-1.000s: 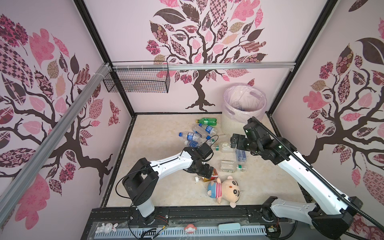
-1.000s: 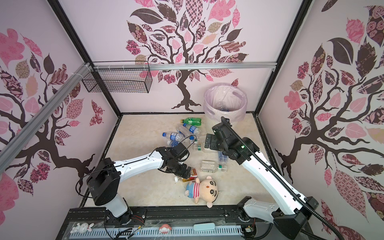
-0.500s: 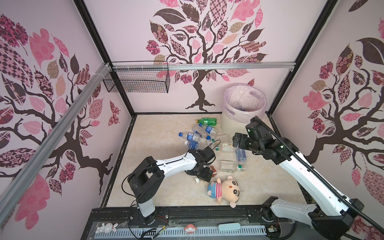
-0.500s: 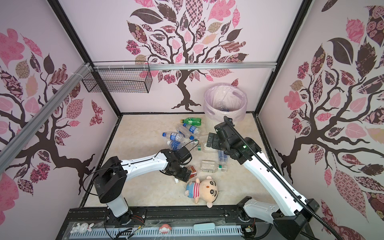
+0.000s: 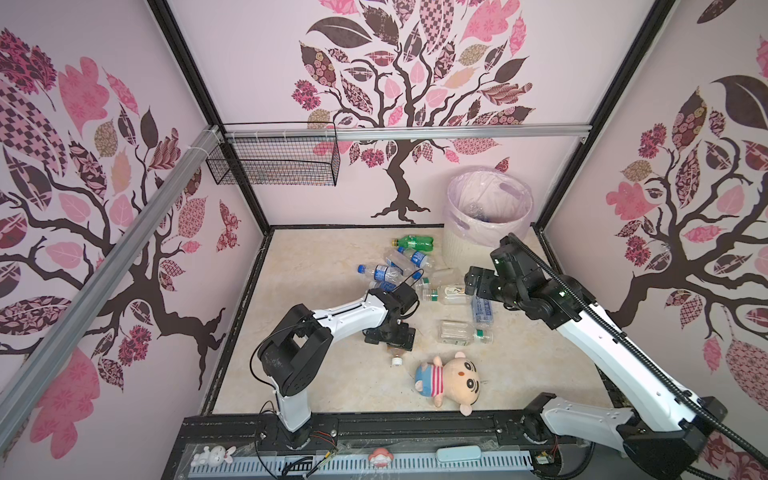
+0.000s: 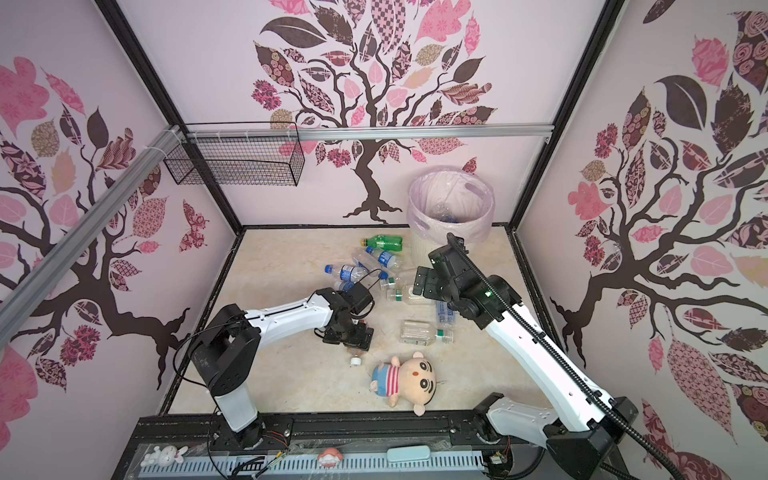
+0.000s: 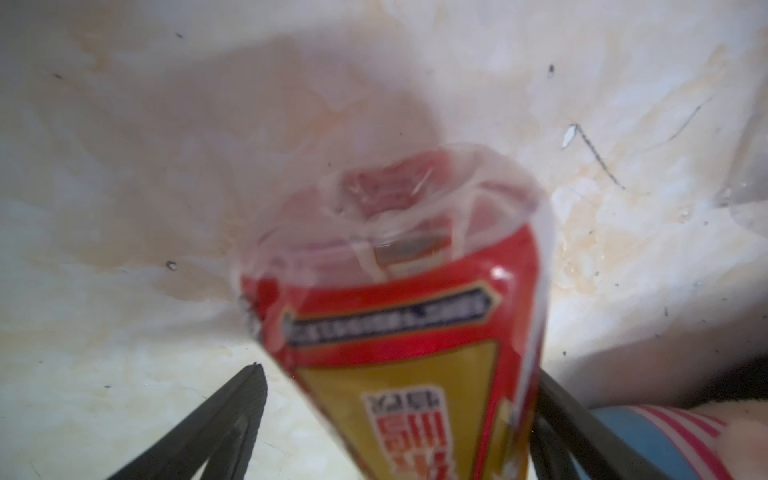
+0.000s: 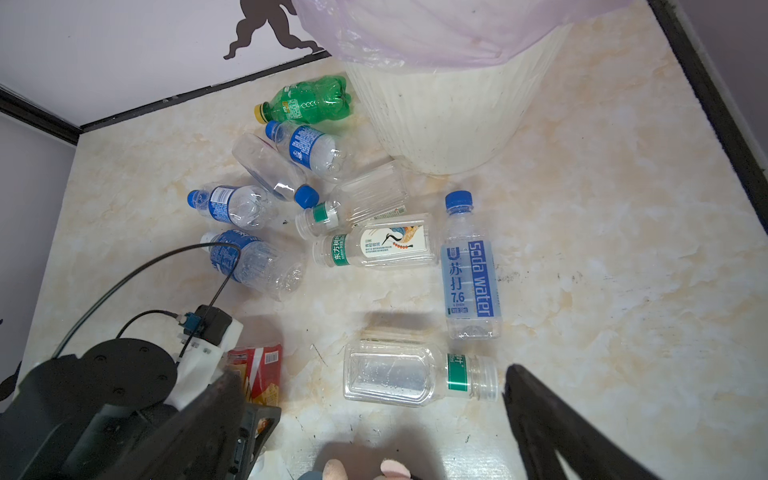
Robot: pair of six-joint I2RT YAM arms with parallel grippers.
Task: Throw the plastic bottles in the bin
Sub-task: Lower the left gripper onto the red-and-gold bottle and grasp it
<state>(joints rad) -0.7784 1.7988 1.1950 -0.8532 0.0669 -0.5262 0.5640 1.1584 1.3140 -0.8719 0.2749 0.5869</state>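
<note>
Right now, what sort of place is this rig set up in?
Probably a staged robot test cell, not a real room: tree-decal wall panels in a black frame, a marble-look floor strewn with plastic bottles, and a bag-lined bin in the corner.

White arm shells (image 5: 353, 313) w/ blk joints (image 5: 291, 357) & cables (image 5: 731, 439) (green LED (image 6: 487, 293) on right).

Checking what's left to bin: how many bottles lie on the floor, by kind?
Green plastic bottle, yellow cap: 1
Clear plastic bottles with blue labels: 4
Clear unlabelled plastic bottle, blue cap: 1
Clear plastic bottles with green neck bands: 3
Clear plastic bottle with red-and-gold label: 1
Total: 10
</note>
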